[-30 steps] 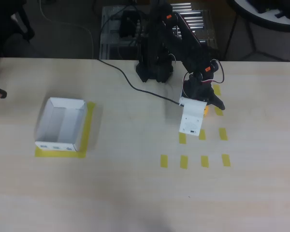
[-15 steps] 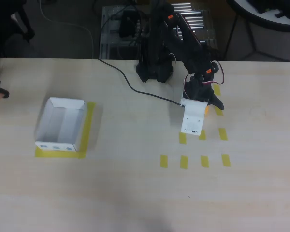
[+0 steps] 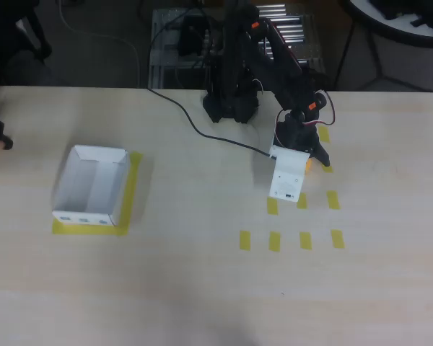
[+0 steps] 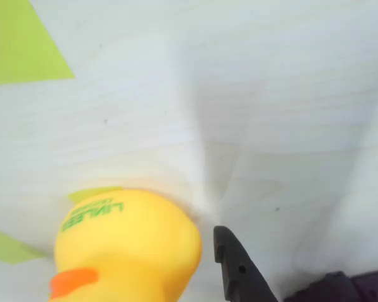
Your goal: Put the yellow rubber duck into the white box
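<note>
- Reaching phase: claw (image 4: 208, 277) low over counter (image 3: 202, 288), yellow rubber duck (image 4: 129, 248) just beside one dark finger.
- Claw state: open, just starting to close; how wide, cannot tell.
- Next: pinch duck, lift, carry to white box (image 3: 91, 185), well apart at left of overhead view.

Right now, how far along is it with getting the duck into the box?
Early. Done: the gripper has reached the yellow rubber duck. In hand: closing in, one finger beside it, not yet grasped. Left: lift and carry to the white box, which stands empty at the table's left.
</note>
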`<move>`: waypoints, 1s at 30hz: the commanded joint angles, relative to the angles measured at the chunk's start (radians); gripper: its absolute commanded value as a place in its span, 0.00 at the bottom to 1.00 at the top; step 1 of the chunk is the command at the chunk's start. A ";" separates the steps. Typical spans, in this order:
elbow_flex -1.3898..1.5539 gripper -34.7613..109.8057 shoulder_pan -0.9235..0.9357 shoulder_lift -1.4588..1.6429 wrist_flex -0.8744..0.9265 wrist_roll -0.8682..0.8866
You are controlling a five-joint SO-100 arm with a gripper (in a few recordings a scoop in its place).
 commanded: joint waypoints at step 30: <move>-0.390 0.24 0.189 0.288 0.155 0.239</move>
